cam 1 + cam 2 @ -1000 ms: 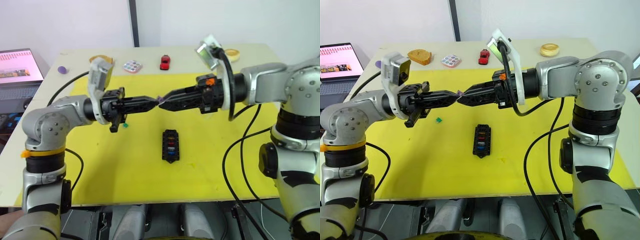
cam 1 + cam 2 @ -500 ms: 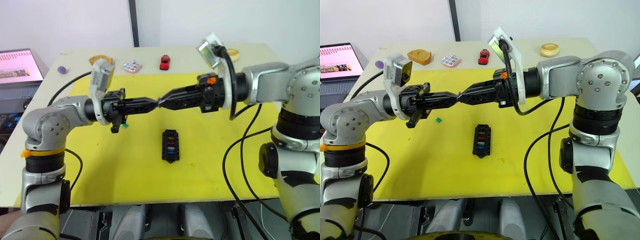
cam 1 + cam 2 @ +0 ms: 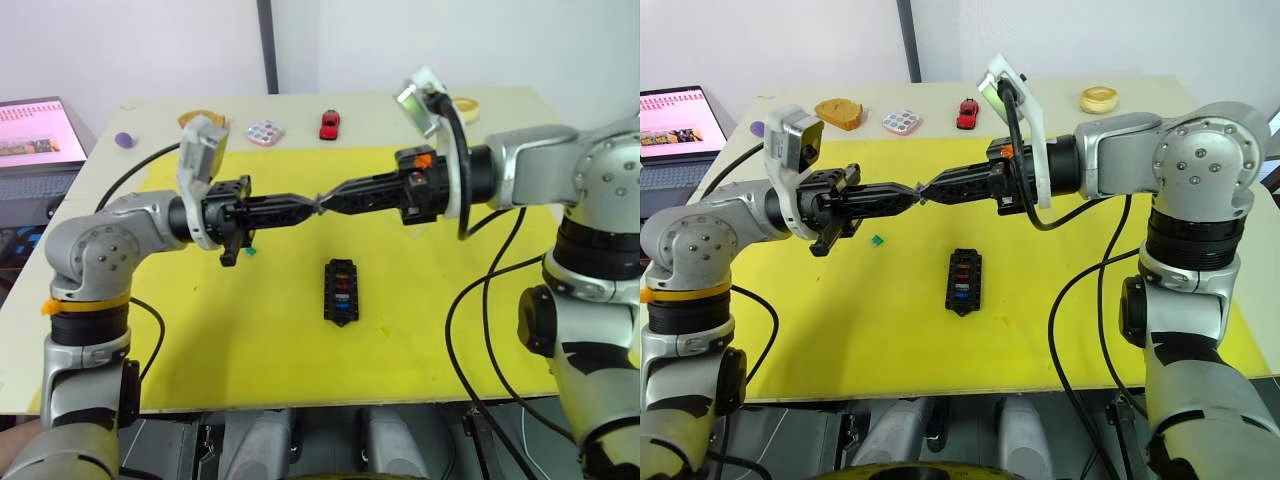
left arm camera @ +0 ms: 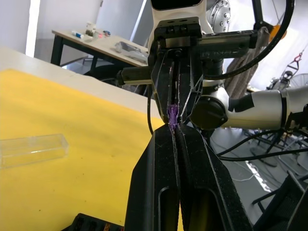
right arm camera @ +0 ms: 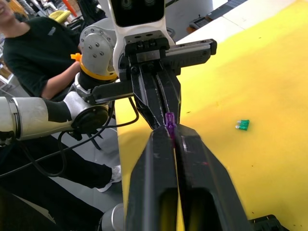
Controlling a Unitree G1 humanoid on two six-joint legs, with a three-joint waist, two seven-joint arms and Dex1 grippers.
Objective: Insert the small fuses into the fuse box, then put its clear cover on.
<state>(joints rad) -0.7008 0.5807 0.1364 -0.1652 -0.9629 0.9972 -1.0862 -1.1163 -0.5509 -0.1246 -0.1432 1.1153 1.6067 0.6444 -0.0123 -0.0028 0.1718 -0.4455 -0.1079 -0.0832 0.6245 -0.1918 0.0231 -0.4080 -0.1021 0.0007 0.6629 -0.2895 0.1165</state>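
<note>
A tiny flat purple plastic fuse hangs in mid-air above the yellow mat, pinched at the point where the two grippers meet tip to tip. The left gripper has its black fingers pressed together on one end of the purple fuse, and the right gripper has its own fingers squeezed on the other end, so both are grasping the same piece at once; the right wrist view shows the fuse standing up between the right fingers with the left fingers closed on it from beyond.

Below and slightly nearer the robot, the small black rectangular fuse box lies flat on the mat, with red, grey and blue pieces already seated in its slots. A tiny green plastic fuse lies loose on the mat near the left arm. The transparent rectangular cover rests flat on the mat, apart from the box.

Past the mat's far edge, on the pale table, sit a red toy car and a round dotted disc. A laptop stands open to the robot's left.
</note>
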